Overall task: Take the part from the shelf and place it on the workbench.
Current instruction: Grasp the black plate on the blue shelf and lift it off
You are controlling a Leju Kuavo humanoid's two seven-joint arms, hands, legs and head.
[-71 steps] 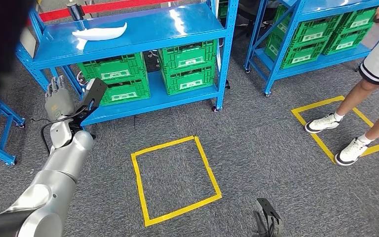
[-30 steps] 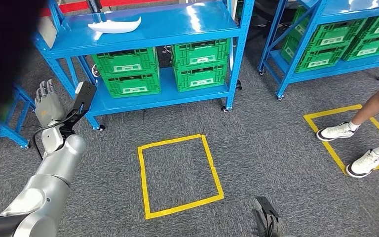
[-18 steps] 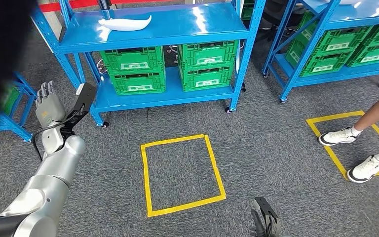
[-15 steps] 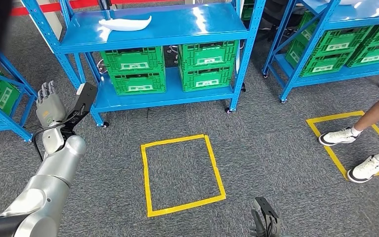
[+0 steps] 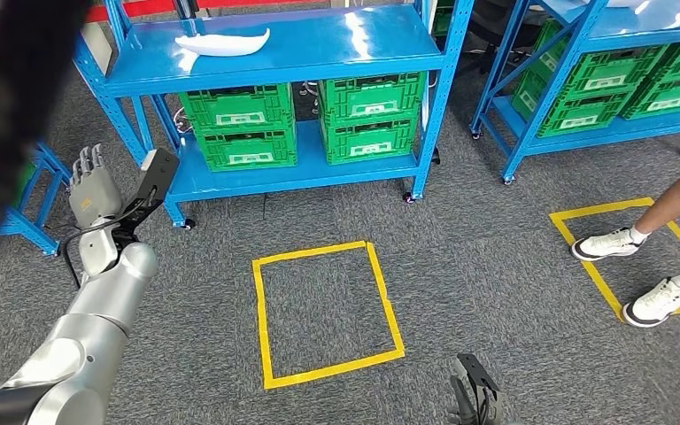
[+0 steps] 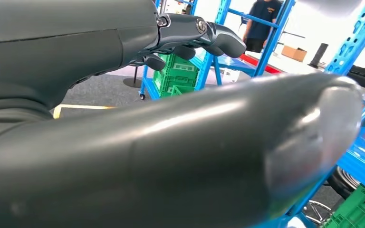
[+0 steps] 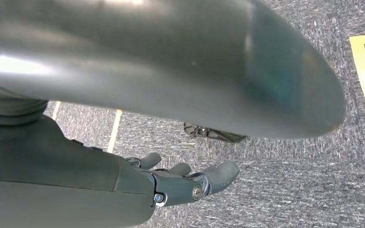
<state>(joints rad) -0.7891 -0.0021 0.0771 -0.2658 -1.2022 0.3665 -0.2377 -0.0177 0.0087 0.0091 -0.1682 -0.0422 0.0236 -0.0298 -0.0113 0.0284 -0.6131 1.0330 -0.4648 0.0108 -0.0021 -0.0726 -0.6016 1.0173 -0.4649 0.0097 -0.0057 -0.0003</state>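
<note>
The part [image 5: 221, 42] is a long white curved shell lying on the top board of the blue shelf [image 5: 336, 55], at its left end. My left hand [image 5: 94, 188] is raised in front of the shelf's lower left corner, well below the part, fingers straight and apart, holding nothing. In the left wrist view its dark fingers [image 6: 195, 34] stretch toward blue shelf posts. My right hand [image 5: 476, 400] hangs low at the bottom edge over the carpet. Its fingers [image 7: 195, 184] are loosely spread with nothing in them.
Green crates [image 5: 239, 124] fill the shelf's lower boards. A second blue shelf [image 5: 584, 88] with green crates stands at the right. A person's legs [image 5: 646, 257] stand in a yellow taped square. Another yellow square [image 5: 328, 310] marks the carpet ahead. A small blue rack [image 5: 31, 190] is at the left.
The whole view has shifted as the camera moved: the shelf now sits more to the right and centred. My left hand stays raised and open; the part has not moved.
</note>
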